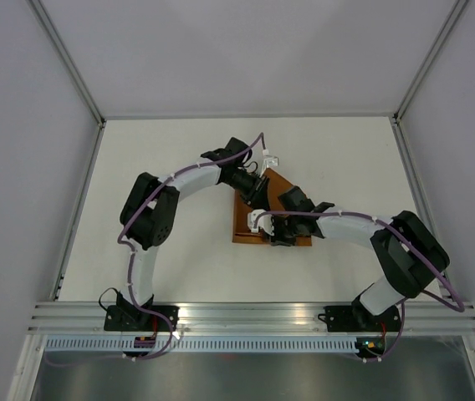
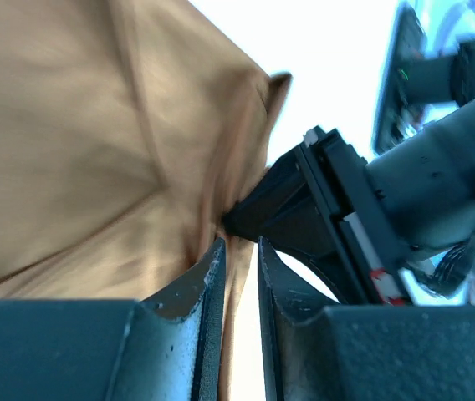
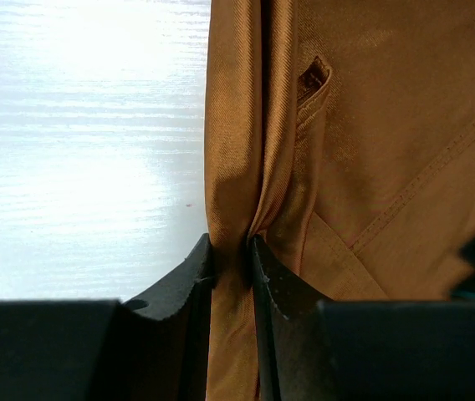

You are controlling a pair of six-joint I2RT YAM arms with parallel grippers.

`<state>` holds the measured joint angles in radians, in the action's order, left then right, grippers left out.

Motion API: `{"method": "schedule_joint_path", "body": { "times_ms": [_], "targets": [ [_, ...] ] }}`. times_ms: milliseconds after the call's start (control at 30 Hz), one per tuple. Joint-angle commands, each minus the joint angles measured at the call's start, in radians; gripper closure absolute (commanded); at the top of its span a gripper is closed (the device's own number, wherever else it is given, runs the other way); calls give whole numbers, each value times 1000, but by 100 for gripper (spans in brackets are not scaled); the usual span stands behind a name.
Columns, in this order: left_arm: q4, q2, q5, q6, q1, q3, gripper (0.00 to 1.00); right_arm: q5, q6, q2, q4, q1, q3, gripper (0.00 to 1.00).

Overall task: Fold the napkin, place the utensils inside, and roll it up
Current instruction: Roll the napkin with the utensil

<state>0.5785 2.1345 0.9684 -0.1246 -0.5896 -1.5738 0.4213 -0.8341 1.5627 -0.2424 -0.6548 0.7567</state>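
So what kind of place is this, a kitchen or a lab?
Likely a robotics lab cell: a white table boxed in by plain grey panels, two robot arms bolted to an aluminium rail at its near edge.

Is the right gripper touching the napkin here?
Touching. The right wrist view shows the right gripper closed on a bunched fold of the napkin, cloth pinched between its jaws.

Robot lab test cell, white table (image 1: 187, 267), grey panel walls (image 1: 20, 167), aluminium mounting rail (image 1: 254, 311)
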Motion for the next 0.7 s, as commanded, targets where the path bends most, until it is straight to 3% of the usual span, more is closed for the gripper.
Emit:
{"method": "schedule_joint_path", "body": {
  "times_ms": [0, 167, 367, 500, 667],
  "targets": [
    [-155, -126, -149, 114, 22, 9, 74, 134, -8, 57, -149, 52, 52, 84],
    [-353, -290, -398, 243, 43, 162, 76, 249, -51, 148, -289, 139, 163, 84],
    [-656, -588, -741, 298, 34, 498, 75, 352, -123, 315, -509, 225, 332, 85],
    [-764, -708, -896, 232, -27, 668, 71, 405, -196, 434, -673, 271, 463, 85],
    [-868, -734, -1106, 47, -211, 767, 64, 428, -221, 546, -773, 326, 558, 85]
  ]
}}
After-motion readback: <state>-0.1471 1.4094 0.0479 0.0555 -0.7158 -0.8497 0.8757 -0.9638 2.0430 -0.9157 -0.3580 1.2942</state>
